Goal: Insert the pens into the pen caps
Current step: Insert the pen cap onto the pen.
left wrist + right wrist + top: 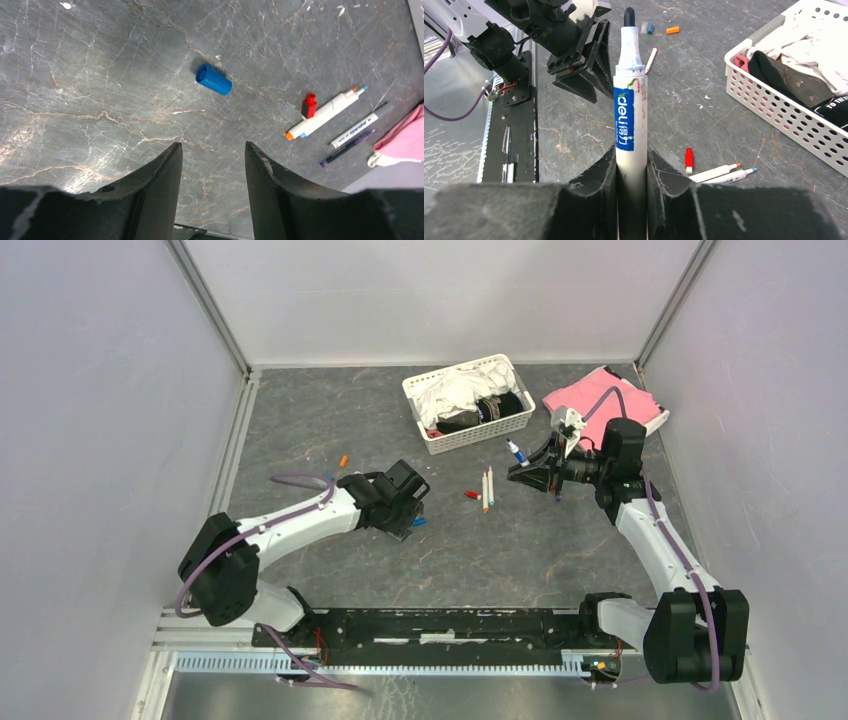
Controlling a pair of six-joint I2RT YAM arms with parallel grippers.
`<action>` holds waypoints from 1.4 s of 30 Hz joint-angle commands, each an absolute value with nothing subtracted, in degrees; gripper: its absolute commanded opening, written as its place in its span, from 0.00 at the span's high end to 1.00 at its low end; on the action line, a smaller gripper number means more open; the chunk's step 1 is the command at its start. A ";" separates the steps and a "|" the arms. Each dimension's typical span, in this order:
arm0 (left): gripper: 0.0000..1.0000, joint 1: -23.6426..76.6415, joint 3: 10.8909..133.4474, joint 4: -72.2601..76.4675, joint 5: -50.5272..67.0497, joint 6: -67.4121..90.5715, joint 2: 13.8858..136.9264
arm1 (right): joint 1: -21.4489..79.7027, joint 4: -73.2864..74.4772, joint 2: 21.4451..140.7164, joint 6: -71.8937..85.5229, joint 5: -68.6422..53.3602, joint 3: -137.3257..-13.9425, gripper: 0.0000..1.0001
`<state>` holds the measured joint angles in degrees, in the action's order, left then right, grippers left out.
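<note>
My right gripper [631,150] is shut on a thick white marker pen [630,100] with a blue label, its dark tip bare and pointing towards the left arm. The same gripper [528,472] shows in the top view. My left gripper [212,145] is open and empty, a little short of a blue cap [214,80] lying on the table [419,521]. Two white pens [325,114] with orange and blue ends lie side by side next to a red cap [309,106]. A slim white pen [356,130] and a dark purple pen [347,148] lie beyond them.
A white basket [430,435] of cloths stands at the back. A pink cloth [600,400] lies at the back right. An orange cap [672,30], two small caps [646,28] and a red-tipped pen [651,59] lie far left, near the left arm [300,520].
</note>
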<state>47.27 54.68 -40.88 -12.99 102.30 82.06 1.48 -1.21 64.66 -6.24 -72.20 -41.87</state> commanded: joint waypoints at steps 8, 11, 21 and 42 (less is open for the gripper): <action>0.43 46.14 58.93 -42.28 -14.64 110.50 90.33 | 1.26 -3.96 63.42 -5.10 -74.27 -41.66 1.00; 0.44 45.46 60.52 -42.47 -13.47 109.60 92.86 | 1.31 -4.02 63.46 -5.10 -74.36 -41.66 1.00; 0.57 42.43 67.14 -48.11 -8.64 105.92 102.09 | 1.32 -4.13 63.48 -5.14 -74.53 -41.46 1.00; 0.98 40.08 68.18 -50.45 -10.03 92.71 108.08 | 1.25 -4.61 63.69 -4.59 -74.79 -40.99 1.00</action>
